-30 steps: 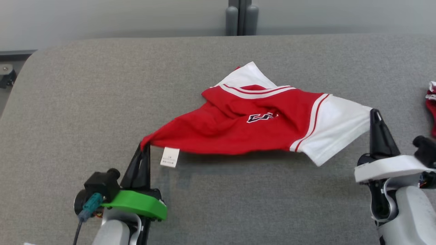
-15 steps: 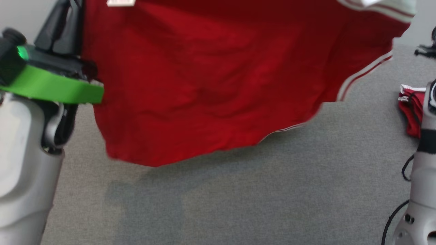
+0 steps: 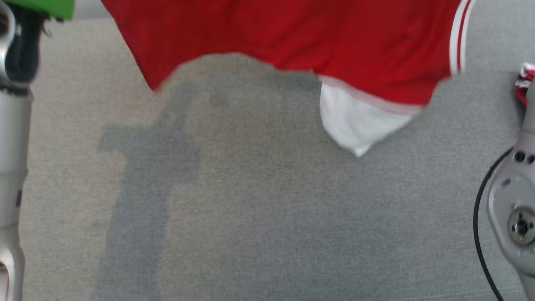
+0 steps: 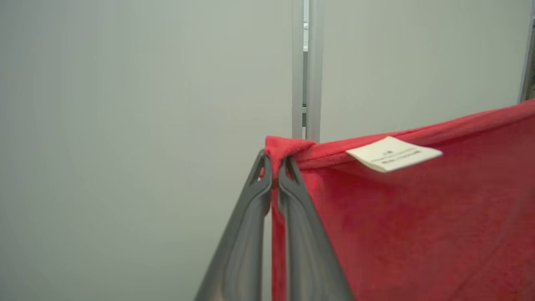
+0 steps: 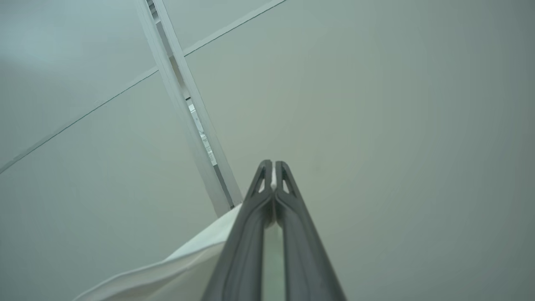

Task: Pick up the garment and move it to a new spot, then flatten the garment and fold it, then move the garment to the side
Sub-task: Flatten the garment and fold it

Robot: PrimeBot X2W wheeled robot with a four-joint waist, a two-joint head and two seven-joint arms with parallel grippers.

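Grey felt table (image 3: 250, 217) below, pale wall panels (image 4: 125, 125) behind. The red garment (image 3: 292, 37) hangs in the air above the table, its white sleeve (image 3: 355, 125) dangling lowest. The left pincer (image 4: 273, 169) is pinching a red corner, with a white label (image 4: 393, 154) just beside it. The right pincer (image 5: 273, 177) is pressed together, apparently nipping the garment too, though the view is tight.

Left forearm (image 3: 10, 167): smooth silver-grey tube, topped by a black joint and a bright green collar (image 3: 42, 6). Right arm (image 3: 512, 196): pale grey rounded housing with a recessed round metal screw (image 3: 521, 227), two small dark holes and a thin black cable (image 3: 475, 217) along its left side. Left hand (image 4: 273, 161) and right hand (image 5: 273, 165): each has two long, dark grey, tapering fingers with a triangular cut-out near the tip.
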